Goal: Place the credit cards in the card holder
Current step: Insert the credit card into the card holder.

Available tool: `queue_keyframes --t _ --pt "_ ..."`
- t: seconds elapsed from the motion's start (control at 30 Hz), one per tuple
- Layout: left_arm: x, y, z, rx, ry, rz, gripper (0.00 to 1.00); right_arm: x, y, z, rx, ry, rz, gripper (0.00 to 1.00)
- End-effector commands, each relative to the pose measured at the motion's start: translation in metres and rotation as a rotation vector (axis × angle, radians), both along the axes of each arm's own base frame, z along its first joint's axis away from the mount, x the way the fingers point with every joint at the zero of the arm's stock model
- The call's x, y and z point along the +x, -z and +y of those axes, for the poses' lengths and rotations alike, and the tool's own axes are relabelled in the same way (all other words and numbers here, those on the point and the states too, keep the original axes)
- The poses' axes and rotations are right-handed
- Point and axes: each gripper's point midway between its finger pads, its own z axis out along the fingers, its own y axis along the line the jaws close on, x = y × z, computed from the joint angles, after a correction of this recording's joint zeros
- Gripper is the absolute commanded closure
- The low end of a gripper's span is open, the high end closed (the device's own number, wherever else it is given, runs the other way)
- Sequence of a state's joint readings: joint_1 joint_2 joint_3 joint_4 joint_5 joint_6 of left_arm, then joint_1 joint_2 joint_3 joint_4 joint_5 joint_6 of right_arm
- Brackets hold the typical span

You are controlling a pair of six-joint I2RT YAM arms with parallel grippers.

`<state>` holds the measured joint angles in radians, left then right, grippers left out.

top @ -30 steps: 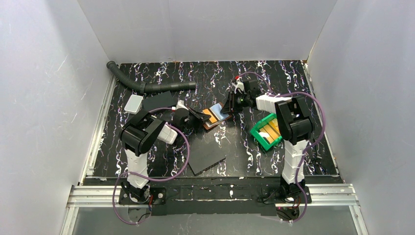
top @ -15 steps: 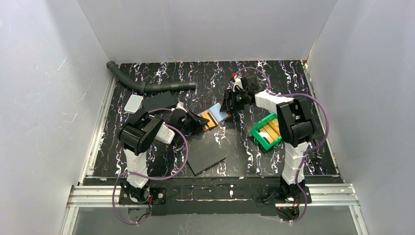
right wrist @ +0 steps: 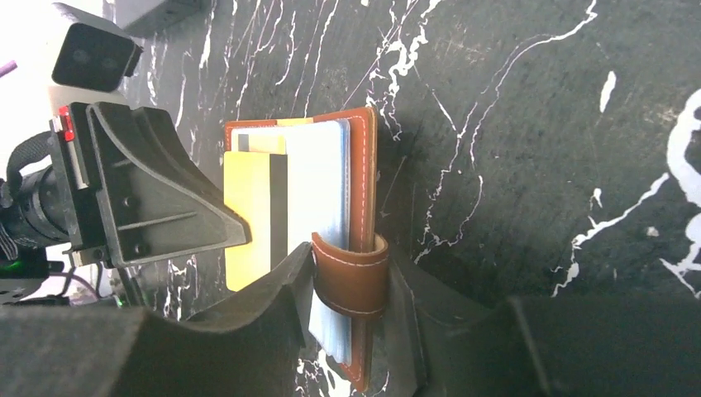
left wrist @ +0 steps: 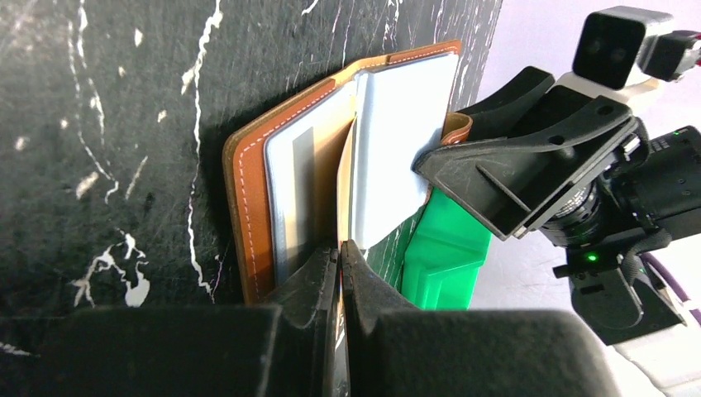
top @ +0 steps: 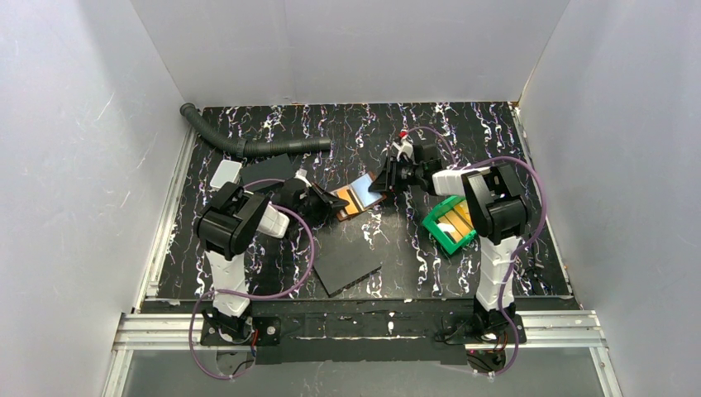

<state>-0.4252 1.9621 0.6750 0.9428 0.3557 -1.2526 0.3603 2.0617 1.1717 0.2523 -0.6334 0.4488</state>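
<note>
Seen from above, the card holder (top: 357, 197) has shifted slightly toward the left arm with the right gripper (top: 387, 180) following, and it sits open between that and the left gripper (top: 328, 203). From the left wrist, the jaws are pinched tight on the yellow card's edge beside a light blue card (left wrist: 397, 149) standing proud of its slot, so this grip should stay firm. From the right wrist, the jaws straddle the snap tab (right wrist: 351, 281) narrowly, though I cannot tell whether they press; pushing the yellow card (right wrist: 248, 207) squarely along its slot looks wisest.
</note>
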Motion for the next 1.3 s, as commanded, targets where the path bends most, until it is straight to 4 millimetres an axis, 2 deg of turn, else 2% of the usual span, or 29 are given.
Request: queue_keyframes --t 0.0,0.13,0.43,0.7,0.93,1.27 --pt "-0.001 0.001 0.002 0.031 0.041 0.017 1.00 -0.003 -0.003 -0.004 0.044 0.035 0.014 0.60" --pt "0.002 0.002 -0.004 0.014 0.071 0.020 1.00 0.000 0.004 -0.011 0.069 0.071 0.055 0.78" --pt "0.006 0.006 -0.013 -0.026 0.145 0.036 1.00 0.001 0.017 -0.018 0.051 0.077 0.077 0.93" --pt "0.005 0.002 -0.013 -0.056 0.189 0.050 1.00 0.002 0.021 -0.017 0.050 0.062 0.083 0.95" --pt "0.015 -0.023 -0.014 -0.070 0.220 -0.076 1.00 0.002 0.024 -0.015 0.057 0.056 0.091 0.99" --pt "0.020 -0.022 -0.018 -0.130 0.216 -0.071 1.00 0.002 0.022 -0.014 0.064 0.049 0.091 0.99"
